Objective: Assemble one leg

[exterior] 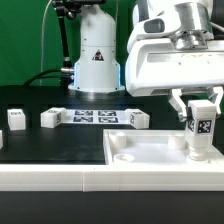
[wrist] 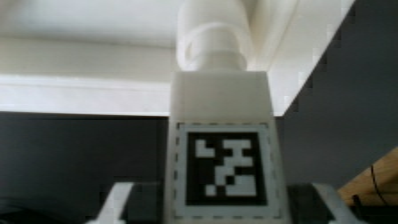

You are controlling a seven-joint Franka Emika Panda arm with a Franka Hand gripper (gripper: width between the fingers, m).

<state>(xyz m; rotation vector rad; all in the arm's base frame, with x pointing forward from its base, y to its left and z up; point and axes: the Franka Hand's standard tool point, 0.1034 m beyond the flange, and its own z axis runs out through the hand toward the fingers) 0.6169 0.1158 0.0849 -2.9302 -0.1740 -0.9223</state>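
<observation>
My gripper [exterior: 198, 103] is at the exterior view's right, shut on the leg [exterior: 201, 127], a small white upright block with a black-and-white tag facing the camera. The leg hangs upright over the right part of the large white panel [exterior: 140, 150], its lower end down at the panel's surface. In the wrist view the leg [wrist: 226, 165] fills the middle between my two fingers [wrist: 125, 200]. Its round white peg [wrist: 214, 45] points at the white panel [wrist: 89, 70] beyond. Whether the peg touches the panel I cannot tell.
Four more white legs stand on the black table behind the panel: one on the far left [exterior: 16, 118], two beside it [exterior: 51, 117] and one in the middle [exterior: 138, 118]. The marker board [exterior: 95, 116] lies between them. The robot's base [exterior: 97, 60] stands behind.
</observation>
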